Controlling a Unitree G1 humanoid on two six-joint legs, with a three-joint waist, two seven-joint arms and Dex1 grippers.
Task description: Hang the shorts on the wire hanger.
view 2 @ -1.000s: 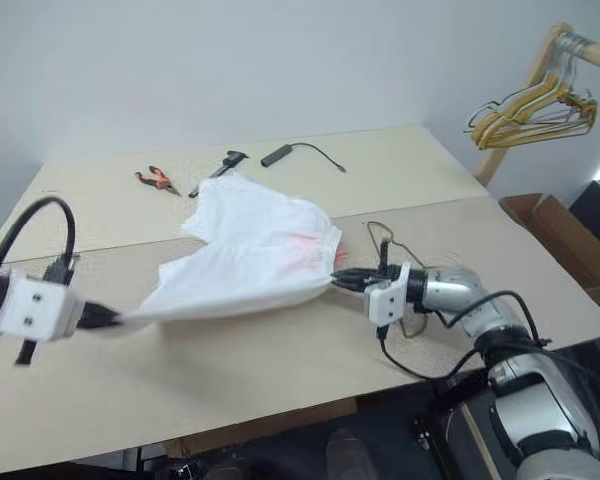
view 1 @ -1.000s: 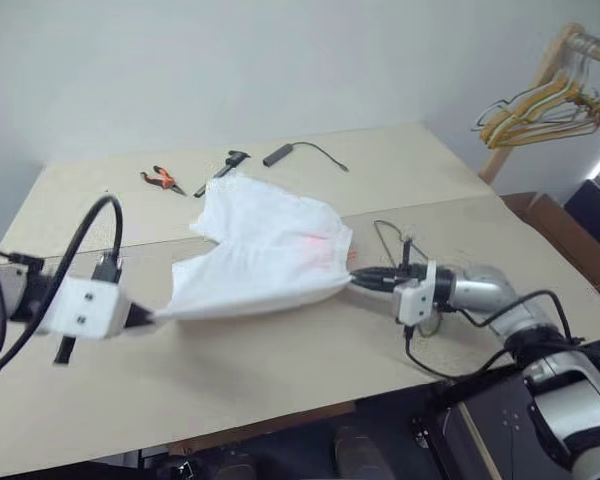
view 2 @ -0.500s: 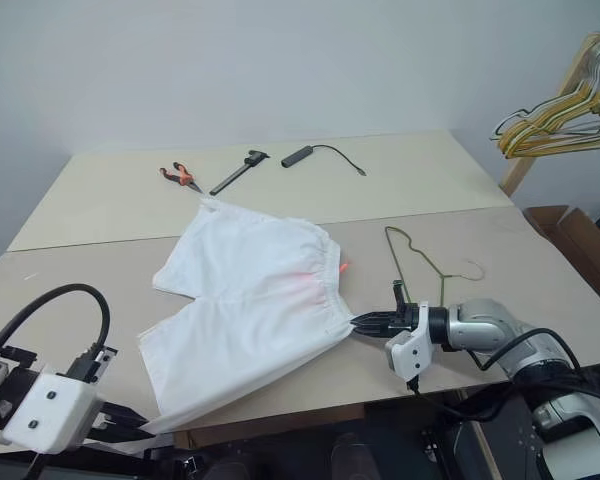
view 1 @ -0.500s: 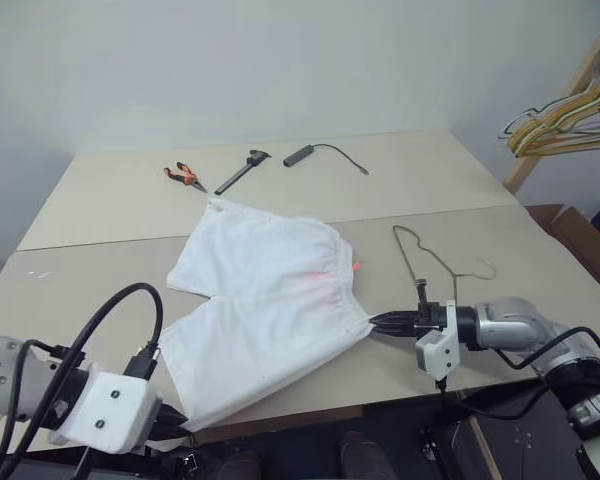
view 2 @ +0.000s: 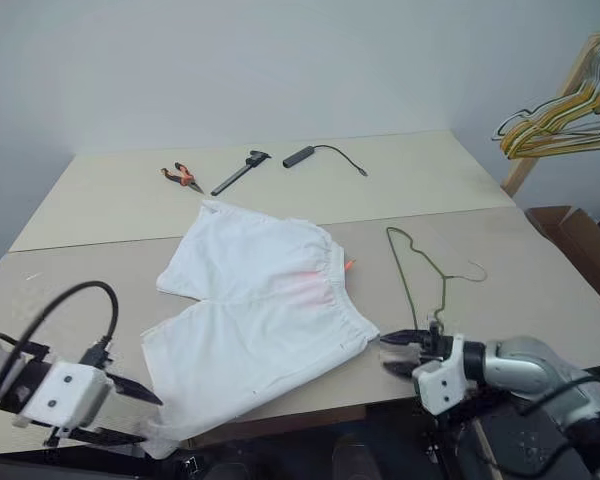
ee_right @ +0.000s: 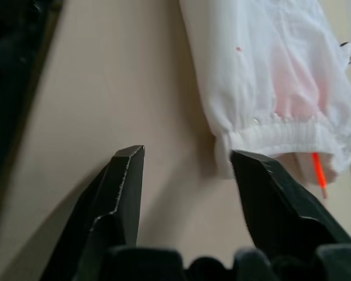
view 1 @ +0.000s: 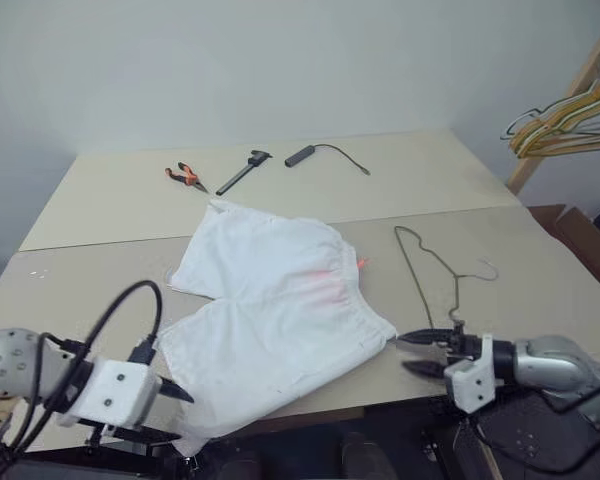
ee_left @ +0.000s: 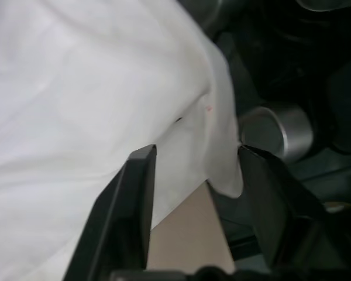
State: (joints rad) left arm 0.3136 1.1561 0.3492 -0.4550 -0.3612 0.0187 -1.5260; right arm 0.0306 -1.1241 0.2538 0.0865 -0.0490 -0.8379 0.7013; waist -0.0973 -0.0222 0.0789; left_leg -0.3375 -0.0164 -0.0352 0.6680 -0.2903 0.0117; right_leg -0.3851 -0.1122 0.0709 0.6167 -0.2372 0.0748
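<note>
At the table's (view 1: pixel 100 210) near edge, the left gripper (view 1: pixel 177 411) stands with its fingers spread at the hem of the shorts (view 1: pixel 275 310), clasping nothing. Just right of the shorts' waistband, the right gripper (view 1: pixel 412 353) is likewise parted and empty. Beyond it lies the wire hanger (view 1: pixel 432 270), right of the shorts. Farther off lie pliers (view 1: pixel 183 177), a black tool (view 1: pixel 242 171) and a cable (view 1: pixel 325 153).

Head stereo pair overlooking table (view 1: pixel 280 180), wrist cameras close on shorts (ee_right: pixel 269 70) (shared)
</note>
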